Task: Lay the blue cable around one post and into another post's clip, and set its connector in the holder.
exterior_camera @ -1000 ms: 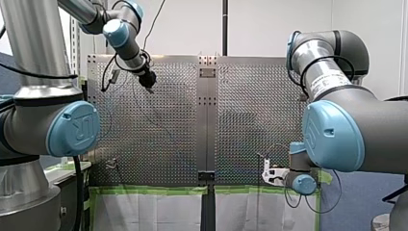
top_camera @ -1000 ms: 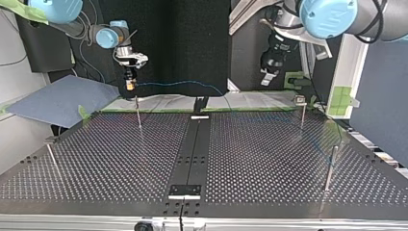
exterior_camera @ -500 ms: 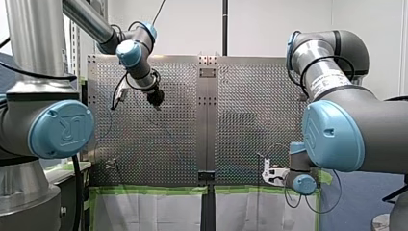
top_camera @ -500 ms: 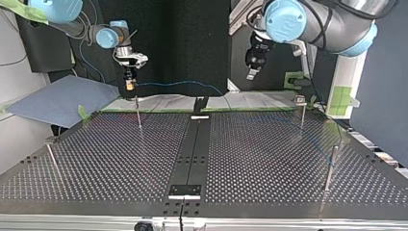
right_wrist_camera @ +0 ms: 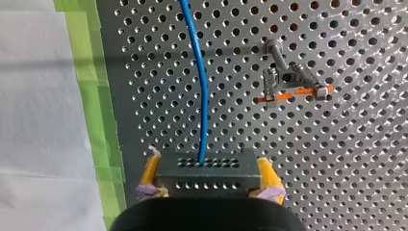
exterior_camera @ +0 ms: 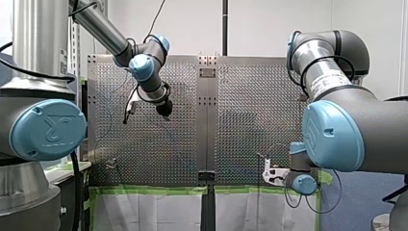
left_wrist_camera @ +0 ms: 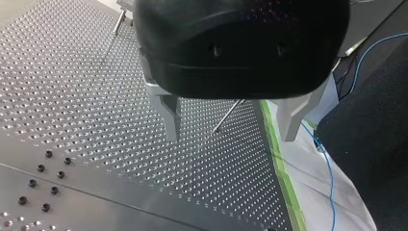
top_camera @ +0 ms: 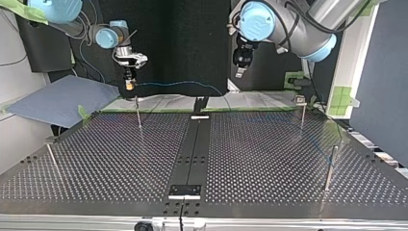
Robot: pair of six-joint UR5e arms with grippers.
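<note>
My right pincer point(right_wrist_camera: 208, 185) is clamping the grey connector point(right_wrist_camera: 207, 166) between its yellow pads point(right_wrist_camera: 150, 172) near the green-taped edge of the tabletop point(right_wrist_camera: 346, 159), the blue cable point(right_wrist_camera: 202, 86) running out ahead. My left pincer point(left_wrist_camera: 230, 135) is hanging wide open and empty over the tabletop, a thin post point(left_wrist_camera: 225, 118) showing between its fingers point(left_wrist_camera: 171, 120).

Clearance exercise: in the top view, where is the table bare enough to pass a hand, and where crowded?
Bare: the view's left panel, between the centre strip and the near post. Crowded: far edge, where my right pincer holds the connector and blue cable near another post.
</note>
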